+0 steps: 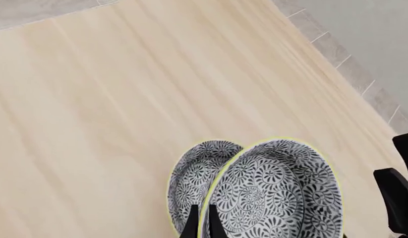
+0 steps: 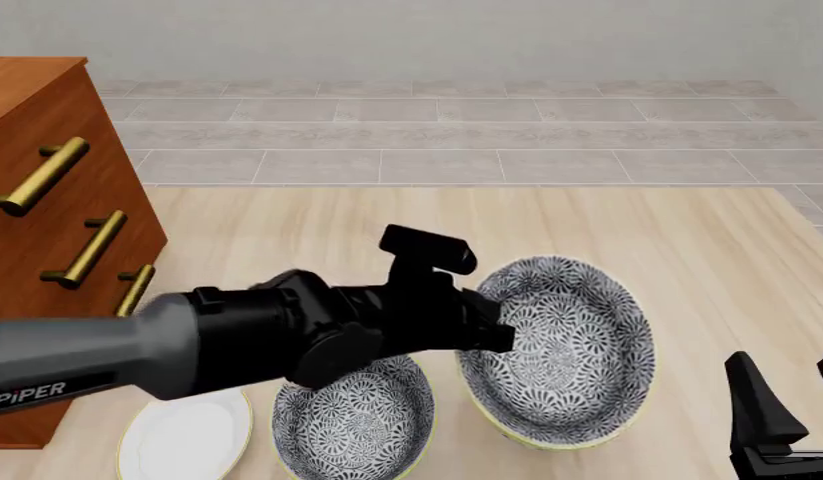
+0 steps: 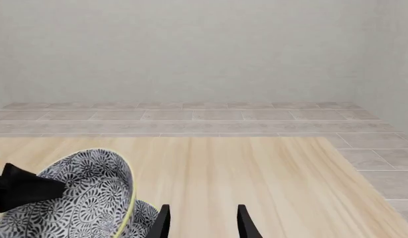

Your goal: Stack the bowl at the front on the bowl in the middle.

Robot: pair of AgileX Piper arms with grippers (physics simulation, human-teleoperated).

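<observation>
The bowl at the front point(image 2: 571, 340) hangs tilted above the table, and my left gripper point(image 2: 498, 335) is shut on its left rim. In the left wrist view the two fingertips pinch that rim of the bowl at the front point(image 1: 276, 188), with my left gripper point(image 1: 202, 218) at the picture's lower edge. The bowl in the middle point(image 1: 190, 178) lies lower, peeking out from behind the held bowl point(image 3: 85, 193); it also shows as the bowl in the middle point(image 3: 147, 218). The front view hides it. My right gripper point(image 2: 791, 405) is open and empty at the front right.
A third patterned bowl point(image 2: 351, 425) sits at the front under the left arm, beside a plain white plate point(image 2: 184, 440). A wooden drawer cabinet point(image 2: 51, 220) with brass handles stands at the left. The table's right edge point(image 1: 336, 64) runs beyond the bowls.
</observation>
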